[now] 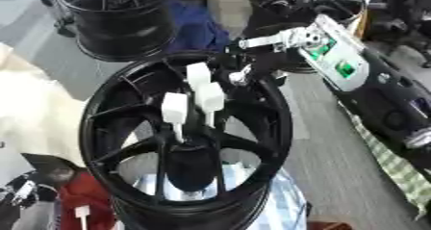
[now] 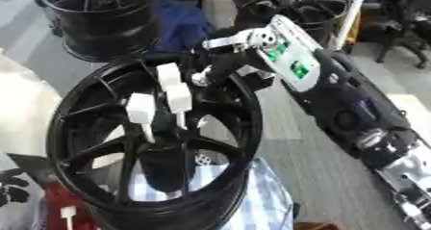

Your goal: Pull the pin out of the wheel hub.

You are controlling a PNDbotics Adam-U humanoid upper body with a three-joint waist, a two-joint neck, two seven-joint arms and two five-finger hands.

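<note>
Right hand (image 1: 252,70) is up at the far rim of the wheel (image 1: 278,128), coming in from the upper right on a long black arm (image 1: 396,104) with a white and green panel (image 1: 336,56) on its wrist. Its dark fingers curl down over the top edge of the rim, and a silver part shows among them, but whether they close on anything I cannot tell from where I stand; they are too dark against the black metal.

Just below and to the left of that hand, inside the wheel, stand three white pins. One pin (image 1: 198,76) sits nearest the fingers, a second pin (image 1: 210,99) just under it, and a third pin (image 1: 174,109) a little further left and lower. Each has a blocky white head and a thin stem running down toward the hub (image 1: 192,152), the dark centre where the spokes meet. All three are upright or nearly so, and close together.

Behind the hand, more black wheels (image 1: 118,12) are stacked on the grey floor, with something blue (image 1: 198,29) between them. Below the hand, under the wheel, a blue and white striped cloth (image 1: 282,200) shows through the spokes. Down at the lower left corner there is a red shape (image 1: 84,198) with a small white tag (image 1: 82,211). The left hand is partly visible at the lower left.
</note>
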